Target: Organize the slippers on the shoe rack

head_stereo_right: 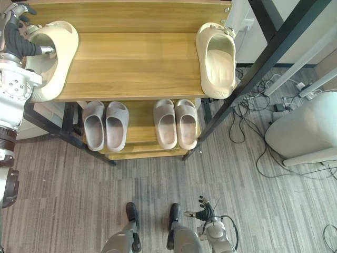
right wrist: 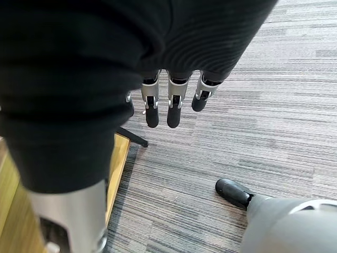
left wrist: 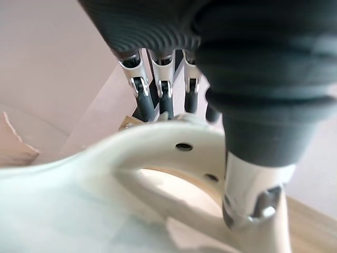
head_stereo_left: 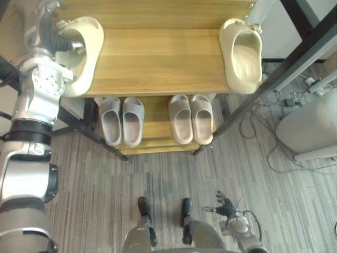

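Left robot hand point(head_stereo_left: 50, 32) of mine grasps a cream slipper point(head_stereo_left: 81, 52) by its strap, with fingers point(left wrist: 158, 100) curled behind the strap and the thumb pressed on its front. That slipper sits at the left end of the top shelf of the shoe rack point(head_stereo_left: 158, 58), partly past the edge. A second cream slipper point(head_stereo_left: 242, 55) lies at the right end of the same shelf, well apart. On the lower shelf a grey pair point(head_stereo_left: 122, 120) and a beige pair point(head_stereo_left: 190, 118) stand side by side. My right robot hand point(right wrist: 171, 105) hangs low over the carpet point(right wrist: 253, 105), fingers straight and relaxed, holding nothing.
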